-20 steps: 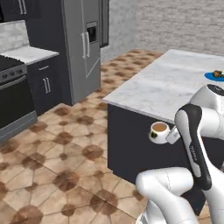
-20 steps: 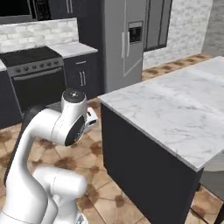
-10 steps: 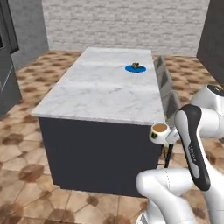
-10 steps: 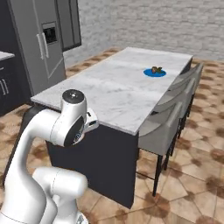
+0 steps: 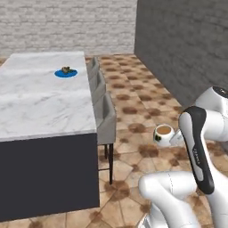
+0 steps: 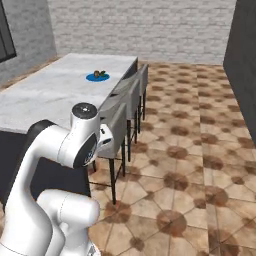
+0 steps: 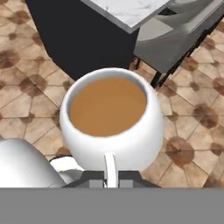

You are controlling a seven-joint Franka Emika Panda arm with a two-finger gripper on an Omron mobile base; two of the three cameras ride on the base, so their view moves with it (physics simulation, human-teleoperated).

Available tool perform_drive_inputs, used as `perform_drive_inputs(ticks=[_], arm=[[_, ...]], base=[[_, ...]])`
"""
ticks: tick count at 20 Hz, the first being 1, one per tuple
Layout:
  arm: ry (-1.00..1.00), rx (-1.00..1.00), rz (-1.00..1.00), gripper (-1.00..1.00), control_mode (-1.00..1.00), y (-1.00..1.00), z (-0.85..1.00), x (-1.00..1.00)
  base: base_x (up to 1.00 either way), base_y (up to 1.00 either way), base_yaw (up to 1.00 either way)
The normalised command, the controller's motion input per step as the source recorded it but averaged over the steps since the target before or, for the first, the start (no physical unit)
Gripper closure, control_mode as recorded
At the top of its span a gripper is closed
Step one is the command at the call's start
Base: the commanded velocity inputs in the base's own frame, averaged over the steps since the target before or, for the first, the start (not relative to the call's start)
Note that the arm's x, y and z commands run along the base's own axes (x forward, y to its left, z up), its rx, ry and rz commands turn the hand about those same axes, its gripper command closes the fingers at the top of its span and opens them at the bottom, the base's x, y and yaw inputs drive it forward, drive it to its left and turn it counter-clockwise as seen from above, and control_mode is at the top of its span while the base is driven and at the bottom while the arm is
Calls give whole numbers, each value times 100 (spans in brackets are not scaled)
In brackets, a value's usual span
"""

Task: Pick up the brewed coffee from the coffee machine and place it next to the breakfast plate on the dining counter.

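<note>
Carrying the brewed coffee [image 5: 163,134] in mid-air over the brown tiled floor [image 5: 133,111], off the stool side of the dining counter [image 5: 40,102]. Gripper [image 5: 177,137] clamping the mug at its handle side, upright, brown liquid level. Sitting well apart from the counter edge, nearest to the closest grey stool [image 5: 106,119].

In the hand view, looking straight down into the brewed coffee [image 7: 111,122], full of light brown liquid, white handle pointing toward the camera and dark gripper parts pressing either side of it. Showing beyond the mug a dark counter side, a marble corner [image 7: 131,11] and a stool seat [image 7: 175,39].

Left base view giving the mug's side with dark marks; hand view giving the liquid and the handle.

Breakfast plate [image 5: 66,72] lying far down the counter, blue, with brown food on it. Right base view showing the same breakfast plate [image 6: 98,76] plus the row of stools [image 6: 127,100] tucked along the counter, arm elbow blocking the near part.
</note>
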Motion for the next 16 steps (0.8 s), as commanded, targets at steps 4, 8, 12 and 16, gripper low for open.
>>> perform_drive_inputs(ticks=[4,8,12,16], arm=[[0,0,0,100,100,0,0,0],[0,0,0,100,100,0,0,0],[0,0,0,100,100,0,0,0],[0,0,0,100,100,0,0,0]], base=[[28,-77,-43],[69,-40,-16],[91,-22,5],[99,-20,25]])
